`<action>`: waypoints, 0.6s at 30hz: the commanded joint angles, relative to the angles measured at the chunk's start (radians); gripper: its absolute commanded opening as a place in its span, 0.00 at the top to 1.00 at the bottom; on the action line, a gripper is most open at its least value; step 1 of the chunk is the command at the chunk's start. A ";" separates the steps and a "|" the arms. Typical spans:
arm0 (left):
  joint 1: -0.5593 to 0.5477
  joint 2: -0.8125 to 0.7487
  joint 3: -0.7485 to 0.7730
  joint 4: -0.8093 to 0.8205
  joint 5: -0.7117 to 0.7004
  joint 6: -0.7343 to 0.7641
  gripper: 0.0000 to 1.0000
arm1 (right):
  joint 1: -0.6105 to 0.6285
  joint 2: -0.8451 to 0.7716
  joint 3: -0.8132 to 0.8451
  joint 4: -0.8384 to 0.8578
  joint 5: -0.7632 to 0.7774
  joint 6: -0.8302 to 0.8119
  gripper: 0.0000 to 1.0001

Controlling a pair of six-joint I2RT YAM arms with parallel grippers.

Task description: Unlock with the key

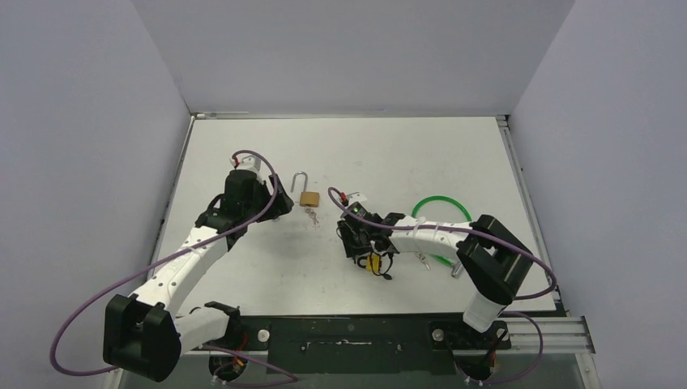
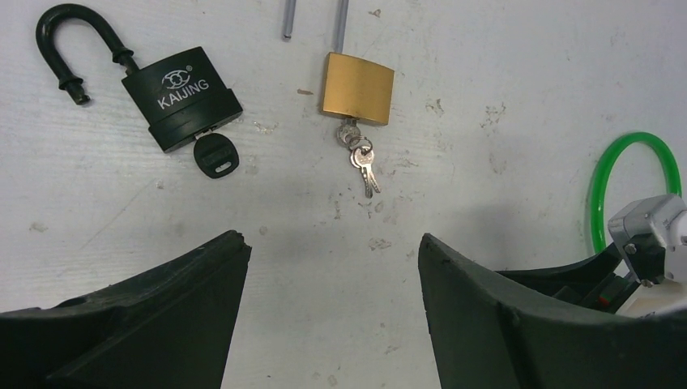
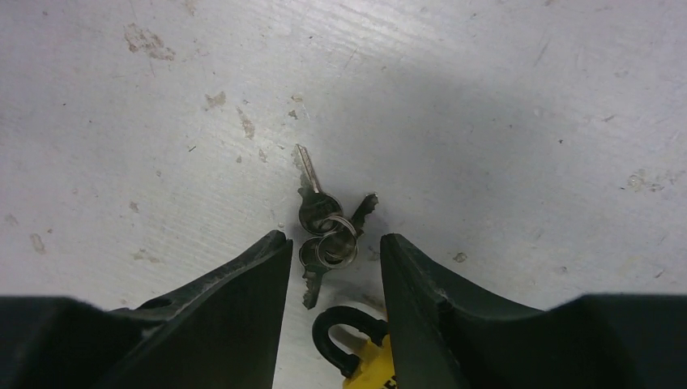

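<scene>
The right gripper (image 3: 328, 237) stands half-open astride the key bunch (image 3: 318, 209) at lower centre, holding nothing, seemingly placed to pinch it beside the yellow padlock (image 3: 369, 365). Farther up, the left gripper (image 2: 332, 239) hangs wide and empty, facing the brass padlock (image 2: 356, 87) and black padlock (image 2: 182, 97).

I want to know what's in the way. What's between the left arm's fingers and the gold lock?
Just the keys stuck in the gold lock, then bare table; the left wrist view shows it.
</scene>
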 commanded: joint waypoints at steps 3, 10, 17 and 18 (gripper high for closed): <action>0.009 0.016 0.002 0.034 0.031 0.006 0.27 | 0.033 0.063 0.084 -0.066 0.063 0.007 0.60; 0.014 0.016 -0.014 0.052 0.052 -0.002 0.27 | 0.048 0.129 0.128 -0.123 0.128 0.014 0.78; 0.015 0.005 -0.007 0.041 0.064 -0.008 0.27 | 0.048 0.114 0.099 -0.058 0.130 0.012 1.00; 0.015 0.003 -0.008 0.042 0.073 -0.013 0.27 | 0.047 0.102 0.086 -0.034 0.129 0.006 1.00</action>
